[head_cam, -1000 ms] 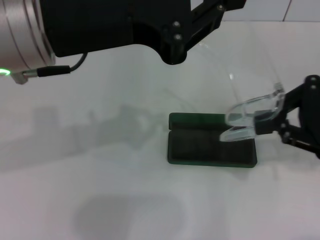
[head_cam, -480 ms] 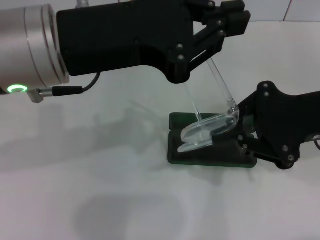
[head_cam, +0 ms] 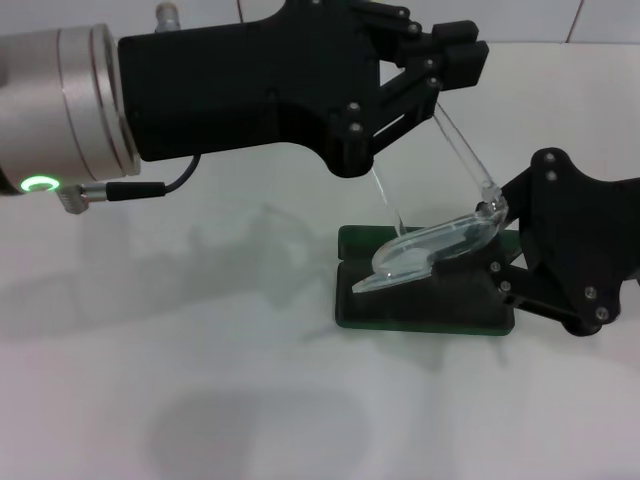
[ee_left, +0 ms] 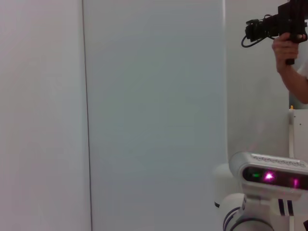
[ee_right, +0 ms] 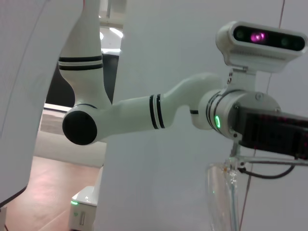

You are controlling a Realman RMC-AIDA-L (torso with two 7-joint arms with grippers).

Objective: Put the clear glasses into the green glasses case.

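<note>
Clear glasses (head_cam: 430, 245) hang tilted over the open green glasses case (head_cam: 420, 300) on the tabletop (head_cam: 200, 380), left tool (head_cam: 440, 70) close above one arm, right tool (head_cam: 510, 275) at the front

Right end of the green glasses case (head_cam: 425, 305) behind the right hand (head_cam: 500, 262).

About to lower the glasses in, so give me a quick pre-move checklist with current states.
1. Green glasses case open, lid back: ok.
2. Clear glasses over the case: ok, front tilted above the tray.
3. Left gripper holding a temple arm: not ok, the arm runs past beneath it.
4. Right gripper supporting the glasses front: cannot tell, contact point hidden.
5. Temple arms folded to fit: not ok, both stick up.
6. Glasses seated in the case: not ok, not yet down.
</note>
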